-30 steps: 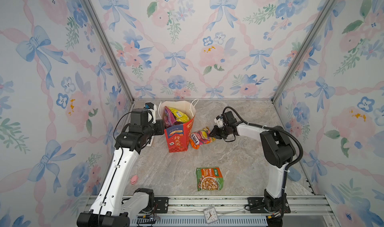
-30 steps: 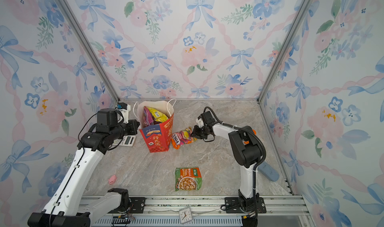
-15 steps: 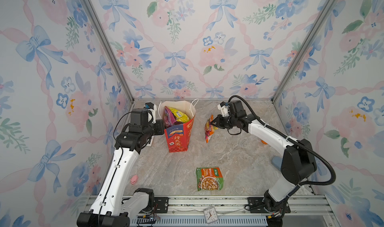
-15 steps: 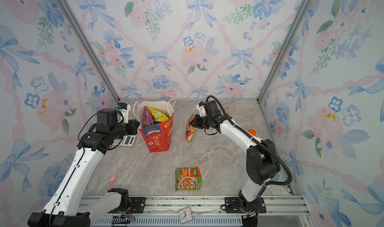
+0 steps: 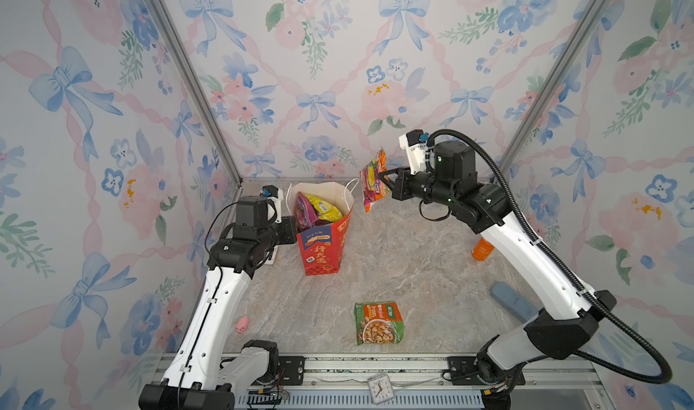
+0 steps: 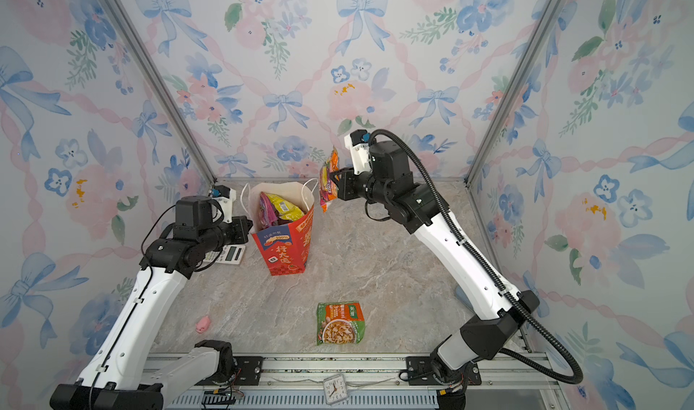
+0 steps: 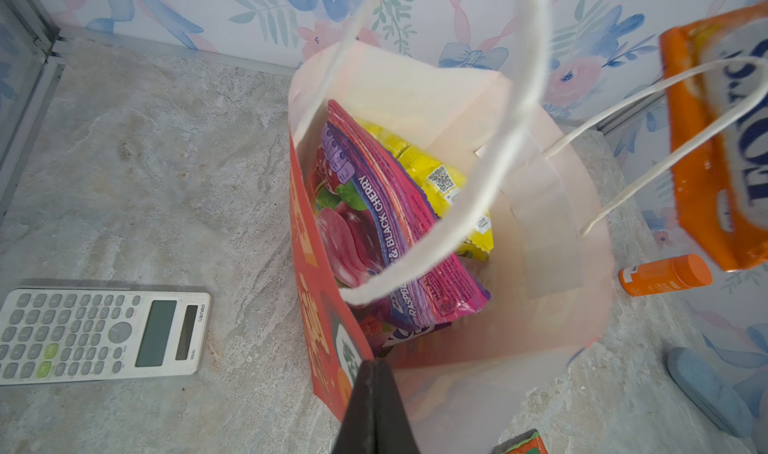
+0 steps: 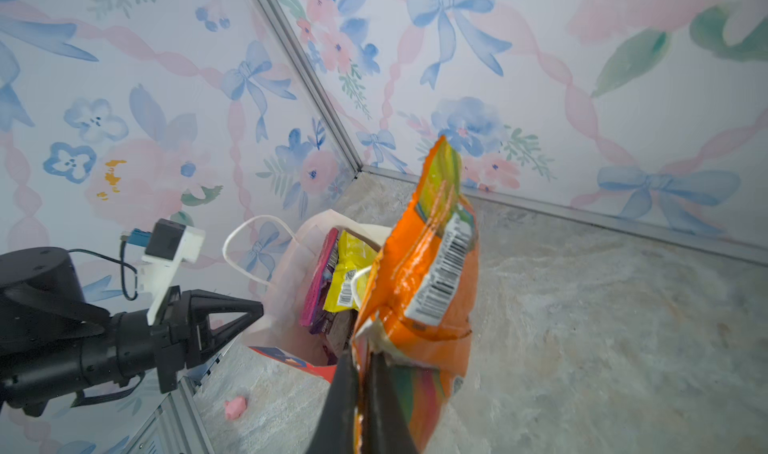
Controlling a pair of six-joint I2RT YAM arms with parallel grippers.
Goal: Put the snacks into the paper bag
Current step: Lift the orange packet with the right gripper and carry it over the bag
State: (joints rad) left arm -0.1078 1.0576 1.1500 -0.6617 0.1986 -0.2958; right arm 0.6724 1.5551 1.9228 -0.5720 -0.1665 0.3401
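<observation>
Right jaws pinched on orange packet (image 5: 368,190), long axis upright, clear of table (image 5: 413,261). Paper bag (image 5: 320,250) mouth lies at 8 o'clock from packet, lower; left jaws closed on its 9 o'clock rim

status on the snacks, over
Left gripper shut on paper bag rim. Right gripper shut on orange packet, aloft beside bag. Green packet on table. Cord handle near drop path.

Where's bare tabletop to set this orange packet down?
Set the orange packet down between the paper bag, the green packet and the orange bottle: widest bare patch. Crowded on the bag's other side: calculator and left end effector on its rim.
</observation>
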